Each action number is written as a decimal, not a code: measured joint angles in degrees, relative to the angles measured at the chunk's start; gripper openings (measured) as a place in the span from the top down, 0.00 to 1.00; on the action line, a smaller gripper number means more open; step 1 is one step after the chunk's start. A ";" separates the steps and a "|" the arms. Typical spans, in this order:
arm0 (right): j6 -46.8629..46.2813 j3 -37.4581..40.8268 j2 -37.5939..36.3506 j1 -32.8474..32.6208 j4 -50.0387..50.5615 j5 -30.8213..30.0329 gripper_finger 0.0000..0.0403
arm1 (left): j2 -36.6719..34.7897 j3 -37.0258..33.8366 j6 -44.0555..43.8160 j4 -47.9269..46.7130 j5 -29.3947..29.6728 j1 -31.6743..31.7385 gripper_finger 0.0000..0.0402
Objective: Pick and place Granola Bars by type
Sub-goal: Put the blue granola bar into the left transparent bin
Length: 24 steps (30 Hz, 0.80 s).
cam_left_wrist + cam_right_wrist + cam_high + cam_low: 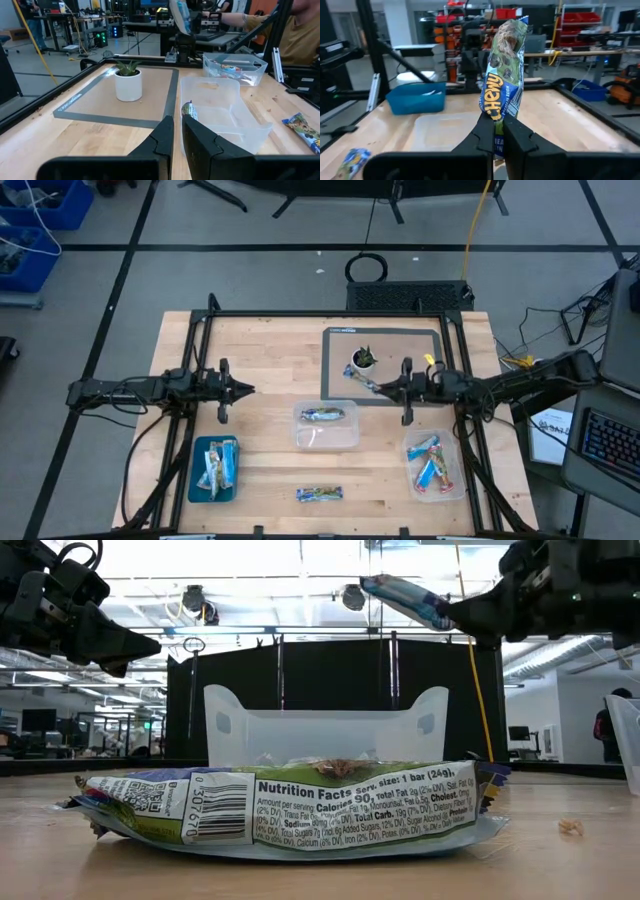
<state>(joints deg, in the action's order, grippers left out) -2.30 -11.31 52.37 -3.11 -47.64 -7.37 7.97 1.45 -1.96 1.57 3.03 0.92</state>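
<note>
Glossy foil bar wrapper (290,808); pale matt wood table (270,340); clear smooth plastic tub (225,112); matt grey mat (340,340).

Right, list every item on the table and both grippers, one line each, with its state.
right gripper: shut on a blue granola bar, held up in the air
left gripper: slightly open, empty, raised
middle tub: one bar inside
right tub: several bars inside
blue tray: several bars inside
loose bar: flat on the table
plant pot: upright on the mat
</note>
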 joint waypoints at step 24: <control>-9.20 0.00 1.21 7.87 -2.06 30.92 0.98 | 0.00 0.00 0.02 0.01 0.02 -0.01 0.90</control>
<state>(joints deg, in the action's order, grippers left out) -11.50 -11.31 53.58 4.75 -49.69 23.55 7.97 1.45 -1.94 1.58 3.05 0.91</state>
